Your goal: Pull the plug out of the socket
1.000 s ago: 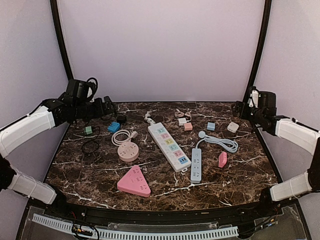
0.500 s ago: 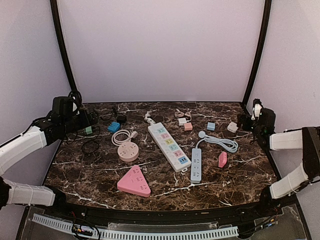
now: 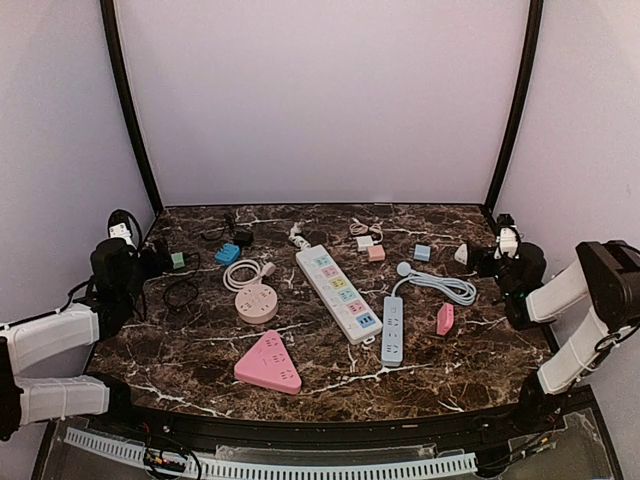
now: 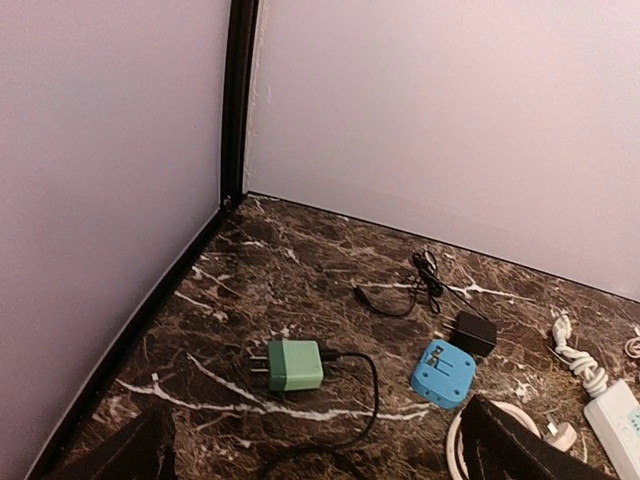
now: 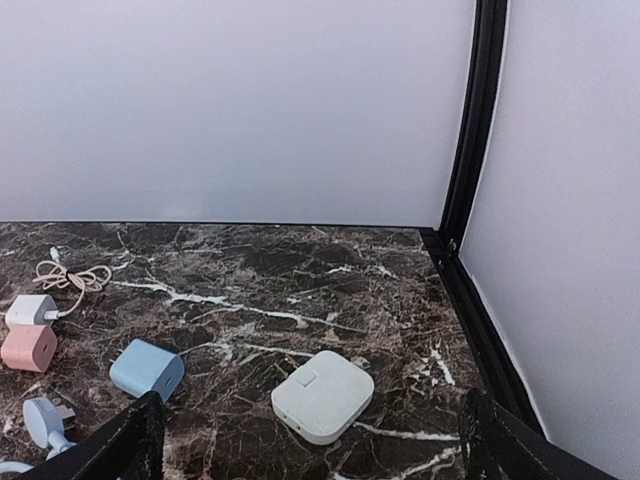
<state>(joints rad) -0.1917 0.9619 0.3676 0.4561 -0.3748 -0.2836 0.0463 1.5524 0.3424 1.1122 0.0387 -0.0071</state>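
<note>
A white plug (image 3: pixel 298 238) lies loose at the power strip's (image 3: pixel 340 292) far end; I see none seated in it. The strip runs far-left to near-right. The left gripper (image 4: pixel 320 452) and right gripper (image 5: pixel 310 450) are both released, flanking the strip, well apart from it.

The table (image 3: pixel 180 340) is dark brown marble with white veins. The power strip (image 3: pixel 338 293) is white, with pastel outlets in blue, pink, green and yellow. Left of it are a pink round socket (image 3: pixel 257 301) and a pink triangular socket (image 3: pixel 268 363). Further left are a green adapter (image 4: pixel 295 365) and a blue adapter (image 4: pixel 443 373).
</note>
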